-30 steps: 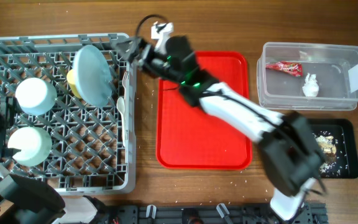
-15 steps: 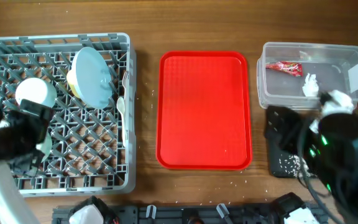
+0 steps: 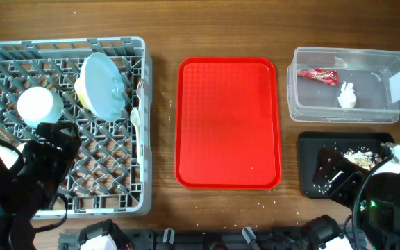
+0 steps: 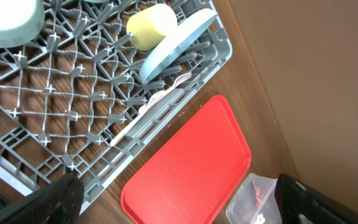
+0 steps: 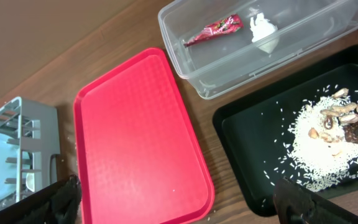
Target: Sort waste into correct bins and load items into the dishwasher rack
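snack wrapper [image 3: 317, 74] and paper wad [image 3: 346, 96]: lying apart inside clear tub [image 3: 292, 97]. food scraps [image 3: 360, 158]: heaped with scattered rice in black tray [image 3: 311, 149], just below the tub. red tray [image 3: 228, 125]: bare, between rack and bins.

dishwasher rack [image 3: 61, 45]: holding plate [image 3: 104, 85] on edge, leaned against yellow-green cup [image 3: 80, 90], with one bowl [image 3: 40, 105] near them. a second one not made out under left arm [image 3: 19, 180] in the overhead view. fork [image 3: 140, 89] and spoon [image 3: 135, 118]: flat on the lattice along the rack's right edge.

left gripper [image 4: 185, 205]: fingers spread wide, nothing between them, hanging over the rack's near side. right gripper [image 5: 185, 202]: likewise spread and empty, above the black tray's near end.

judged close to finished, with little left but backing away.

risks from here:
- a sideways sweep of the left arm low over the rack, clipping the bowl or the tilted plate. plate only propped on the cup, so likely to flop flat or roll if bumped.
- cutlery thin and unpegged at the rim, so apt to slip through the grid or off the edge if the rack gets jolted.
- right arm [image 3: 387, 208] crowding the shallow black tray. a nudge there likely to shove it and spill loose rice onto the table.
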`<state>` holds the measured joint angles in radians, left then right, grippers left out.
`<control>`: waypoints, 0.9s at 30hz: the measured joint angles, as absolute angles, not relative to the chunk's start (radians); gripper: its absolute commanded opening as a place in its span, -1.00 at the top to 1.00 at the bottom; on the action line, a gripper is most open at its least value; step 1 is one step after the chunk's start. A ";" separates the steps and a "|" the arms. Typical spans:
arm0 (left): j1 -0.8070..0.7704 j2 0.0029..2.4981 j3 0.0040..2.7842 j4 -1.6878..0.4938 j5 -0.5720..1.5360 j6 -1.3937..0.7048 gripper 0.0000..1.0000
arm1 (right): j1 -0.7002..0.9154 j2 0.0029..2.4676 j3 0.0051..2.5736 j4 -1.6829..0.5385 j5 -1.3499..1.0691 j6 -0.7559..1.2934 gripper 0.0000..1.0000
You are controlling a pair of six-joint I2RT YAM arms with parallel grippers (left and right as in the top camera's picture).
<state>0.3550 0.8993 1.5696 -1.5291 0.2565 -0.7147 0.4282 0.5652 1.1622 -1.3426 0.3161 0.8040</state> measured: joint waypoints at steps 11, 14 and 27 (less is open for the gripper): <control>0.355 0.899 1.570 -1.528 0.257 -0.717 -1.00 | 0.086 0.461 0.758 -0.588 0.088 0.371 -1.00; 0.355 0.899 1.570 -1.529 0.257 -0.717 -1.00 | 0.024 0.345 0.466 -0.353 -0.063 0.265 -1.00; 0.355 0.899 1.570 -1.528 0.257 -0.717 -1.00 | -0.070 0.021 0.006 0.045 -0.121 0.183 -1.00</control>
